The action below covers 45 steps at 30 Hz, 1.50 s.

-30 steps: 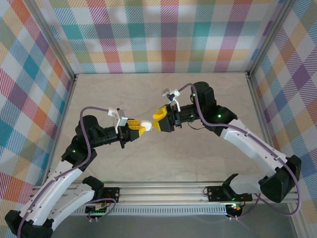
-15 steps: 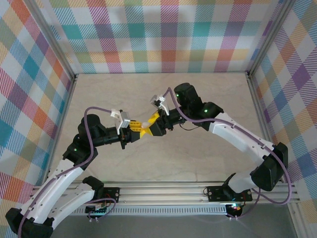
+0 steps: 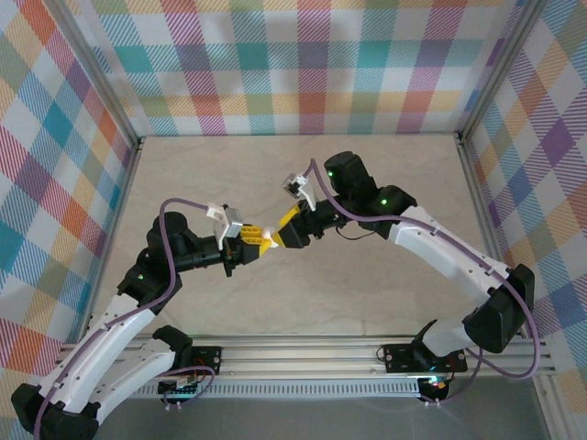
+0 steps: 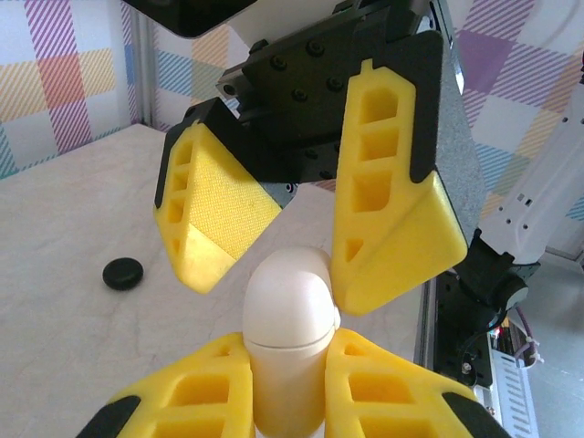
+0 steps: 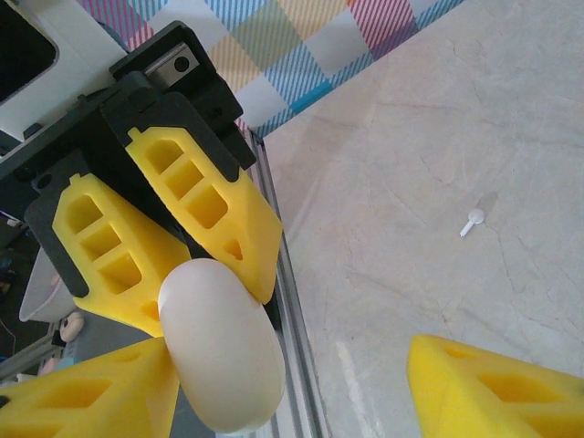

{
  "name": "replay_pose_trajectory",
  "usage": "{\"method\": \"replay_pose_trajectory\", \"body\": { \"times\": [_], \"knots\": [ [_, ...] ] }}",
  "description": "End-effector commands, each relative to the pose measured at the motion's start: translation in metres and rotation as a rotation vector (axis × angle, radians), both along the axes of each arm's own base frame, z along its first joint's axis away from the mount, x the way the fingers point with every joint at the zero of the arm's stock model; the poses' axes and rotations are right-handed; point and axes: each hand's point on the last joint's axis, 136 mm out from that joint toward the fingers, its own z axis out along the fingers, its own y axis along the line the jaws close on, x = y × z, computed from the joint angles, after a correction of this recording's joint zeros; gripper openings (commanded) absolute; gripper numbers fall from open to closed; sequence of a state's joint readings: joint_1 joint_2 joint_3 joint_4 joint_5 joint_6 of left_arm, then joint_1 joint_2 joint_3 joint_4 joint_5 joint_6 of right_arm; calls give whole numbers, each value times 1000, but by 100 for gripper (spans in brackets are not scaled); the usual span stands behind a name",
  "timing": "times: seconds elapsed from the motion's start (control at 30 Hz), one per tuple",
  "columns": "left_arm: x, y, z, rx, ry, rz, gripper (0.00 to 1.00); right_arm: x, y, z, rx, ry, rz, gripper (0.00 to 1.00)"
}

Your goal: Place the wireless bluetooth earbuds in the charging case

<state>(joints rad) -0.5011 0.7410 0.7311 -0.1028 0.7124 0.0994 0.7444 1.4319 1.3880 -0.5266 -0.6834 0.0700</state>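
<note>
Left claw (image 4: 287,383) clamped the case (image 4: 287,306) by its base, long axis pointing into my right claw (image 5: 287,356), jaws wide, straddling the lid end.

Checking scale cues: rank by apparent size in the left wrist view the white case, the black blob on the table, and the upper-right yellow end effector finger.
1. yellow finger, largest.
2. white case, smaller.
3. black blob, tiny, though farther from the camera.
</note>
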Motion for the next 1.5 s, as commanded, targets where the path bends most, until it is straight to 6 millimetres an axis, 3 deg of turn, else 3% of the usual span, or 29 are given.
{"method": "replay_pose_trajectory", "body": {
  "times": [0.0, 0.4, 0.67, 0.8, 1.03, 1.23, 1.47],
  "knots": [
    [-23, -2, 16, -39, -76, -100, 0, 31, -6, -2, -24, -9, -115, 65],
    [-21, 0, 17, -60, -82, -73, 0, 36, -8, -5, -18, 31, -143, 65],
    [-1, 9, -18, -1, 25, 64, 0, 33, -13, 6, 3, 32, -163, 65],
    [3, 16, -35, 15, 74, 127, 0, 45, -22, 1, -22, 47, -250, 68],
    [4, 33, -61, 40, 121, 235, 0, 83, -32, -58, -155, 205, -437, 69],
    [-2, 52, -65, 36, 92, 318, 0, 96, -8, -108, -184, 427, -406, 47],
    [-9, 61, -76, 46, 135, 353, 0, 127, -5, -185, -353, 527, -530, 42]
  ]
}}
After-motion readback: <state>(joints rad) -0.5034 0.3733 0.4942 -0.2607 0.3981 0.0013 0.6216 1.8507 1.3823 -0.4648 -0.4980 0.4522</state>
